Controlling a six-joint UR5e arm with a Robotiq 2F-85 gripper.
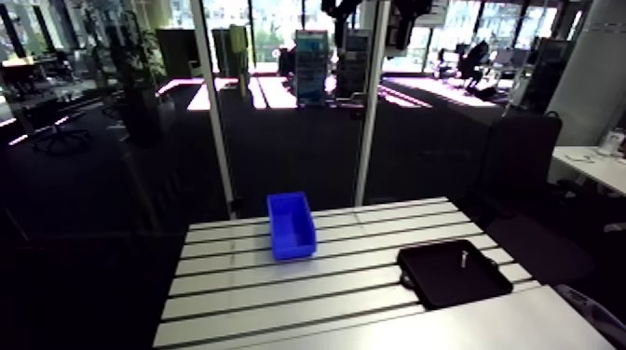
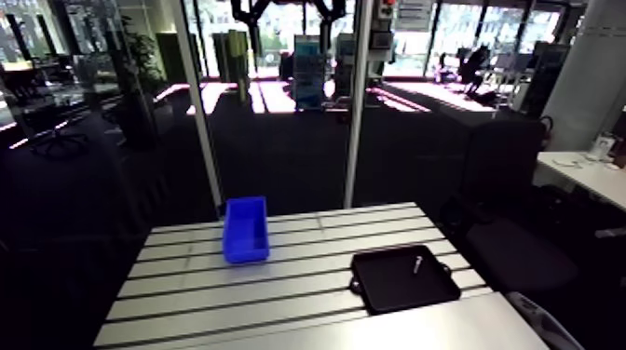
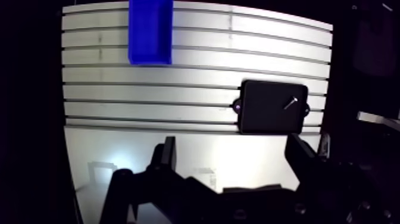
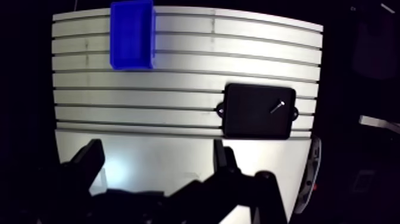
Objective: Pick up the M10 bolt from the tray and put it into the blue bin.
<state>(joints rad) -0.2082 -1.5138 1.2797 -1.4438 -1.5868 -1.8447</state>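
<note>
Spreading wide from the wrist view's near edge, the two dark fingers of the gripper (image 3: 232,144) stand well apart with nothing between them: the jaws are open and empty, high above the table (image 3: 178,77). Directly beneath them is a smooth, bright strip of the tabletop. Only the wrist view shows the fingers plainly; in the arm view they can be seen at the top edge.

Ahead of the gripper and off to one side, just past where the slotted surface begins, sits the black tray (image 3: 262,113). It is a shallow rectangle with a small lug on each short end. The M10 bolt (image 3: 291,102) lies inside it, a small pale sliver set on a slant, in the part of the tray farther from the gripper and away from the bin. The arm view shows the same bolt lying flat on the tray floor, close to the tray's far right corner and touching nothing else.

Farther off, across several slots, the blue bin (image 1: 292,226) stands well apart from the tray, near the table's far edge. The wrist view shows it from above at a slant. The arm view shows its raised walls and open top, with its long side running away from the camera. Nothing can be seen inside it.
</note>
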